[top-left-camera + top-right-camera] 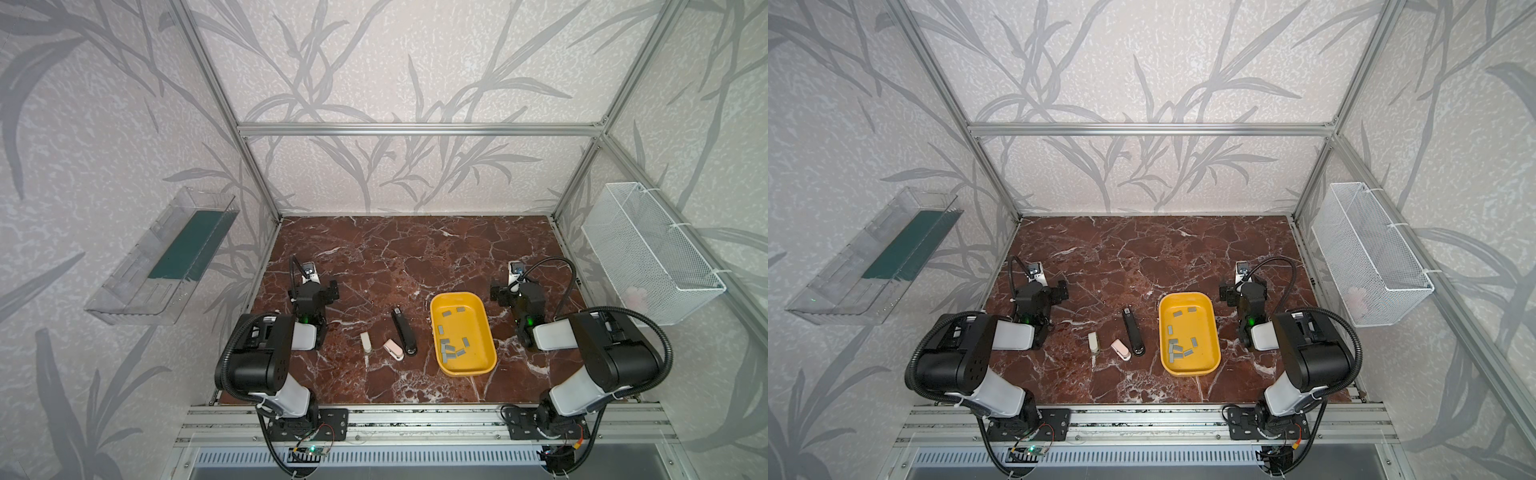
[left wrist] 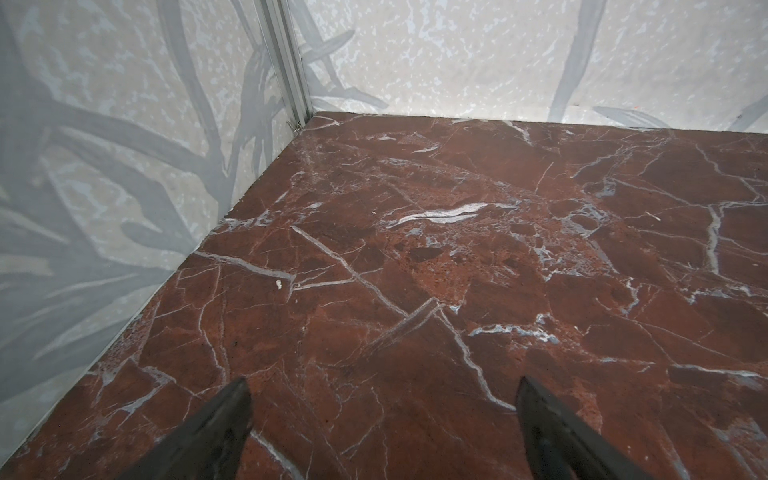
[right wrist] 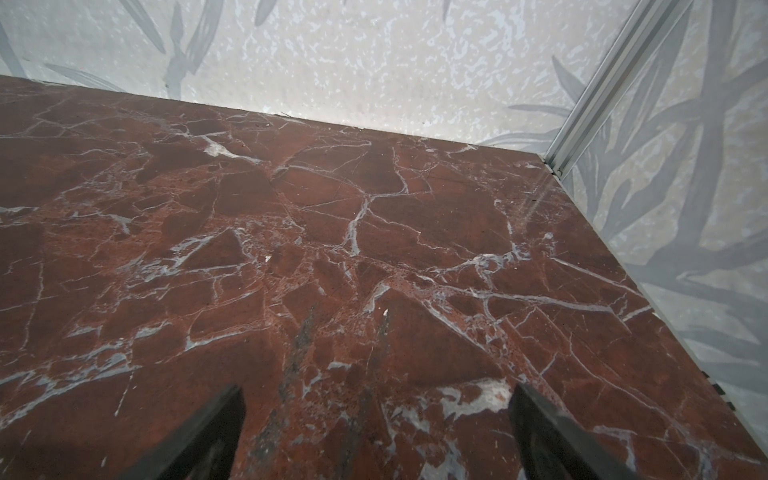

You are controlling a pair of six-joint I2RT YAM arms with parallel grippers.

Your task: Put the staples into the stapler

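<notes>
Nearest, the staples [image 1: 451, 352] are lying loose inside the yellow tray [image 1: 478, 330], most of them bunching at its near end and a few scattering toward its far end. They are looking thin, light and stiff, probably apt to snap apart along their rows, and slick on the smooth plastic. A pinch across the short width of a strip lying clear of the bunch is probably offering the surest hold, since a flat strip is giving the gripper very little edge.

Just left of the tray the black stapler [image 1: 404, 332] is lying flat, seemingly closed. The pink stapler [image 1: 393, 350] is sitting against its near end, and the white stapler [image 1: 365, 341] is lying further left. Which one is meant cannot be told.

Level with the tray's far end, the right gripper [image 3: 376, 395] is hanging just right of the tray and the left gripper [image 2: 382, 392] well left of it. Both are spreading their jaws wide and holding nothing over bare tabletop [image 1: 395, 257].
</notes>
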